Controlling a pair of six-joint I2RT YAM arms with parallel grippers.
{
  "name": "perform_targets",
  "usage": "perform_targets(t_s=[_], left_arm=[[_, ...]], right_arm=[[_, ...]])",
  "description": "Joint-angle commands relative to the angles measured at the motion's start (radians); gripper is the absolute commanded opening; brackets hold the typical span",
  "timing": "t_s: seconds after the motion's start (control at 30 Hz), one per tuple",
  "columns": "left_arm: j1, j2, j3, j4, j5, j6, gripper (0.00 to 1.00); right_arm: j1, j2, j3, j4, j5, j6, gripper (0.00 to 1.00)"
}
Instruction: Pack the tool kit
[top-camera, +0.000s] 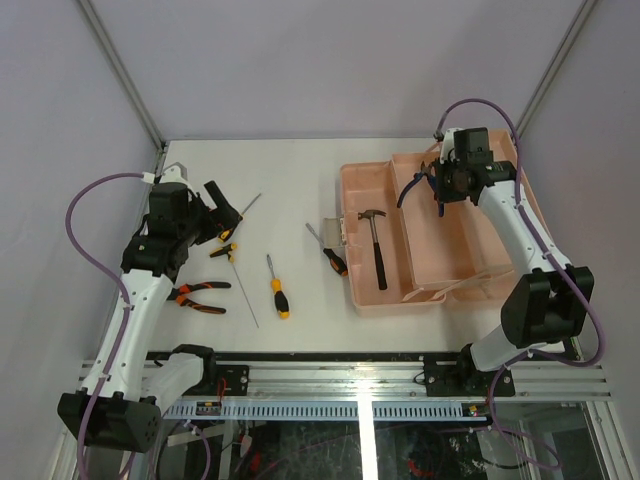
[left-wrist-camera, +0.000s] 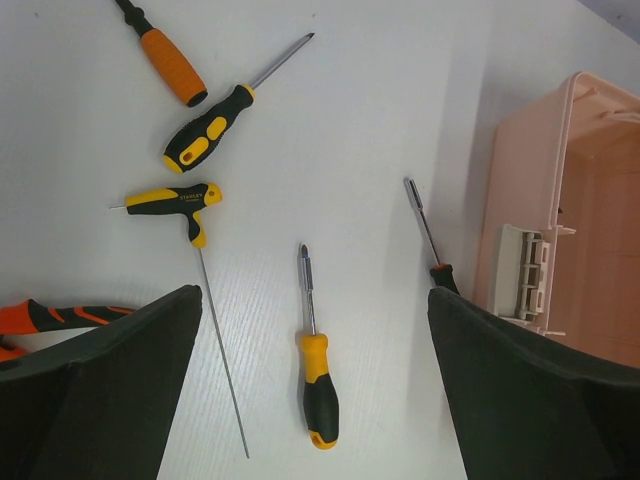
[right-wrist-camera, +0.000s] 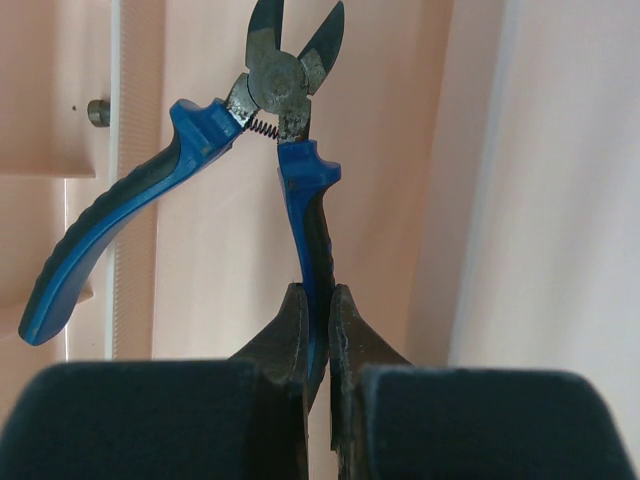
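Note:
The salmon-pink toolbox (top-camera: 470, 255) lies open at the right, with a small hammer (top-camera: 377, 246) in its left half. My right gripper (top-camera: 441, 198) hangs over the box, shut on one handle of blue-handled cutting pliers (right-wrist-camera: 280, 85); its own point in the right wrist view is (right-wrist-camera: 318, 305). My left gripper (top-camera: 224, 210) is open and empty above loose tools. In the left wrist view the gripper (left-wrist-camera: 312, 300) is over a yellow-black screwdriver (left-wrist-camera: 318, 385), and the box's grey latch (left-wrist-camera: 520, 270) shows at the right.
On the table lie orange-handled pliers (top-camera: 197, 296), a T-handle driver (left-wrist-camera: 180, 203), a black-yellow screwdriver (left-wrist-camera: 205, 130), an orange-handled screwdriver (left-wrist-camera: 170, 65) and a small screwdriver (left-wrist-camera: 428, 235) beside the latch. The table's left edge (top-camera: 150, 200) is close to my left arm.

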Motion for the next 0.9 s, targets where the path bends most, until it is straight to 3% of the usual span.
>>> perform_targets(t_s=[0.0,0.57,0.87], left_arm=[[0.0,-0.007,-0.013,0.057,0.009,-0.002,0.94],[0.0,-0.027,-0.023,0.04,0.014,-0.001,0.94],[0.0,-0.019,-0.019,0.04,0.023,-0.01,0.94]], right_arm=[[-0.028,-0.018,-0.003,0.04,-0.047,-0.001,0.0],[-0.084,0.047,0.058,-0.001,0.002,0.055,0.0],[-0.088,0.068,0.11,-0.039,-0.002,0.188,0.0]])
